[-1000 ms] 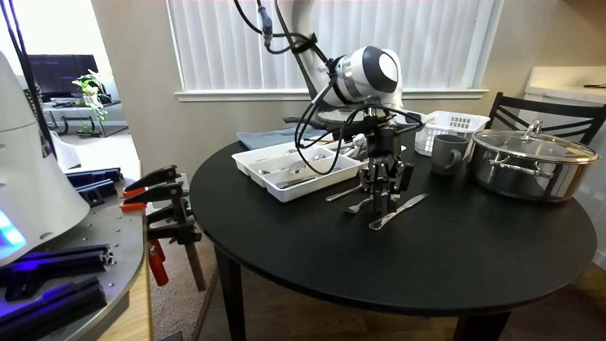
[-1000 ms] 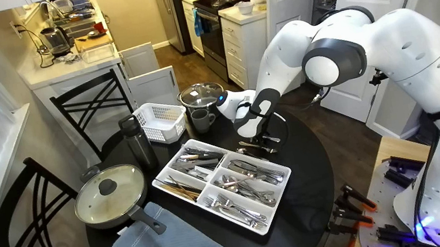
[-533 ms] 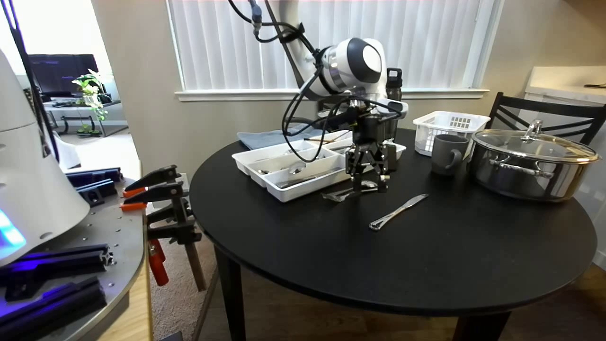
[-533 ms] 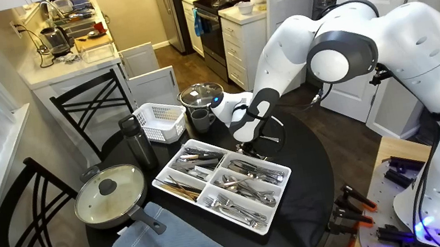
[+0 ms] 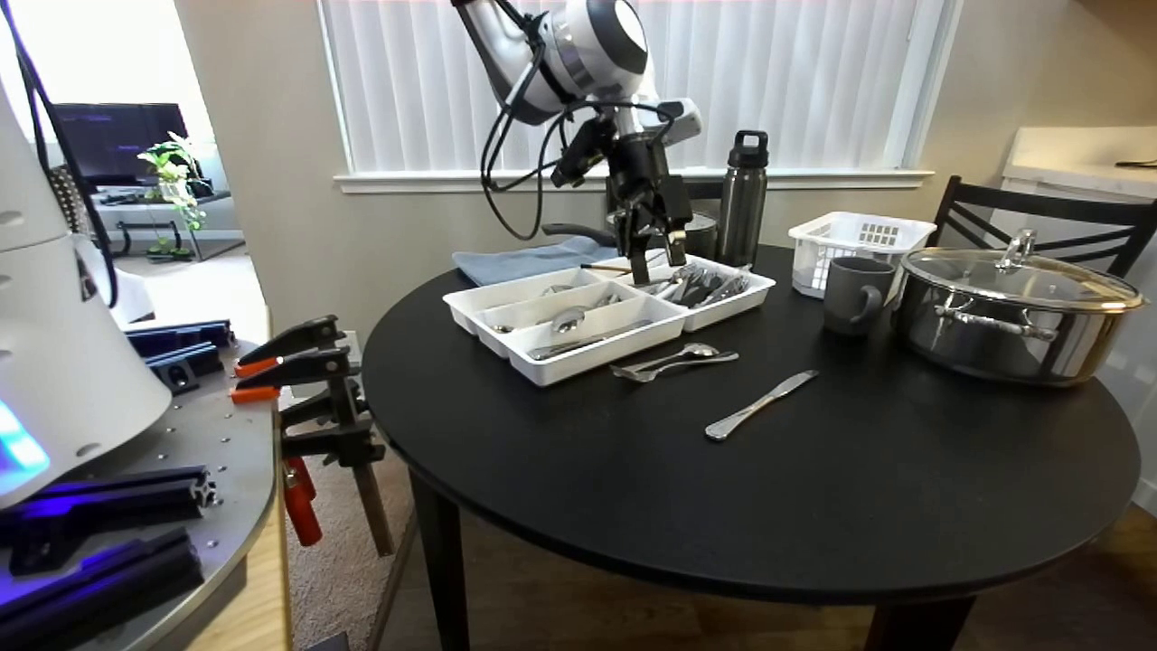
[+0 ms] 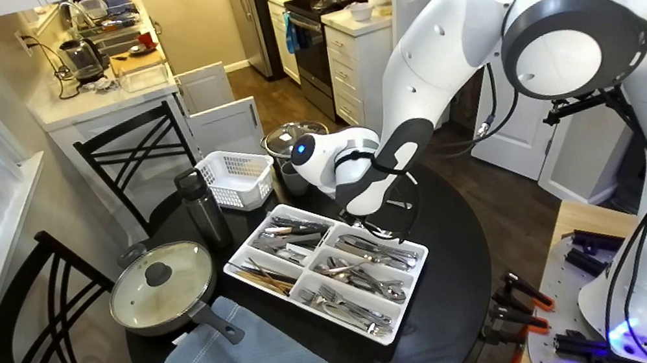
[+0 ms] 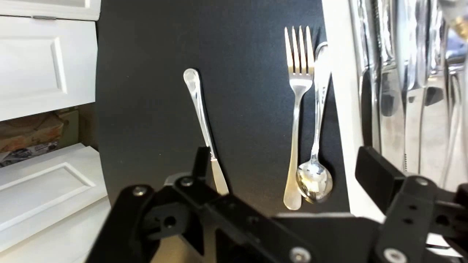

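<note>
While the empty gripper point(image 5: 658, 259) hangs spread, the cutlery tray point(image 5: 615, 349) stands filled.
Outside, at its four o'clock in an exterior view: fork point(image 5: 694, 363), spoon point(image 5: 700, 349), table knife point(image 5: 762, 404).

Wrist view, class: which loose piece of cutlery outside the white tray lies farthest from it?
The knife, alone on the black table; the fork and spoon lie close together, right beside the white tray.

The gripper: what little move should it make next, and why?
Probably a little further rise away from the fork and spoon. In the wrist view the gripper is open and holds nothing, and both pieces, seen between its fingers, lie beside the tray; the knife lies apart from them.
</note>
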{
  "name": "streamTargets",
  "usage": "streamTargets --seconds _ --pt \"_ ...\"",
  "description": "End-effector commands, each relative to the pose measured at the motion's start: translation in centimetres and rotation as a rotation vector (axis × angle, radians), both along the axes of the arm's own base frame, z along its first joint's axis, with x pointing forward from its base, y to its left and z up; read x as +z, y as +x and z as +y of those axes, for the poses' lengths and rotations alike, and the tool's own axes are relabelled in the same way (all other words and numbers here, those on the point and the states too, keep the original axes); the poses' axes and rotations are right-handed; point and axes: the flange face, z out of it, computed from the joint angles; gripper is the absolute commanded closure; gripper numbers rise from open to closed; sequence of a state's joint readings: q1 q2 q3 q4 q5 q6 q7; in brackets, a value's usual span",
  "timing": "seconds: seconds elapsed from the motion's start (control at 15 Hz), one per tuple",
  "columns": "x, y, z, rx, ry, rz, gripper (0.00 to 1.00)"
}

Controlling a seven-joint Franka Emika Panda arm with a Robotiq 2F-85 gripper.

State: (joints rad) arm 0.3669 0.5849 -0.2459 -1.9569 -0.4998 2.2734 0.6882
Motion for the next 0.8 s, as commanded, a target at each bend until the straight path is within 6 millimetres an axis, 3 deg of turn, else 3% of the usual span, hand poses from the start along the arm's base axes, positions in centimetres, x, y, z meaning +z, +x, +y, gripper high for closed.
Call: streamTargets --seconds 0.0,0.6,0.67,0.73 --pt "1.8 -1.9 1.1 -0.044 -0.017 -0.011 0.00" --pt "4.6 -3.8 0.3 -0.122 -0.147 -0.064 0.00" --pt "3.1 -2.5 0.7 -0.109 -0.120 -0.046 0.00" --pt "3.5 -2.6 0.6 -0.114 -0.131 -0.050 0.00"
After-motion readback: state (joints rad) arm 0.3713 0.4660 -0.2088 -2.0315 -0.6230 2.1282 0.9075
